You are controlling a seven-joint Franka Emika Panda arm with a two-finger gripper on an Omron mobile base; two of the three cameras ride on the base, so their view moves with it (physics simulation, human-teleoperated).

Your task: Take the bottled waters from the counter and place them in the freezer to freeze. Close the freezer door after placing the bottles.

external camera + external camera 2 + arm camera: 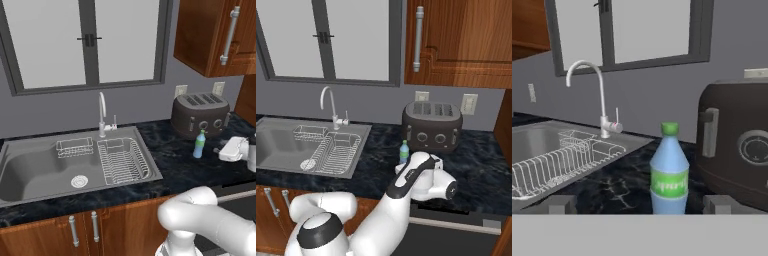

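Bottle [669,172] stands upright a little right of centre in my hand view, ahead between the released end effector [639,204] tips, beside the toaster [734,145].

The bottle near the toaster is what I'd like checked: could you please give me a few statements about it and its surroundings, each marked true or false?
1. The pale blue bottle stands upright on the counter. True.
2. The bottle has a red cap. False: its cap is green, like its label.
3. The gripper is closed on the bottle. False: its jaws stand open on either side of the bottle, not touching it.
4. The bottle stands in front of the dark toaster. True.
5. The bottle lies in the sink. False: it is on the counter, to the right of the sink and its wire dish rack.
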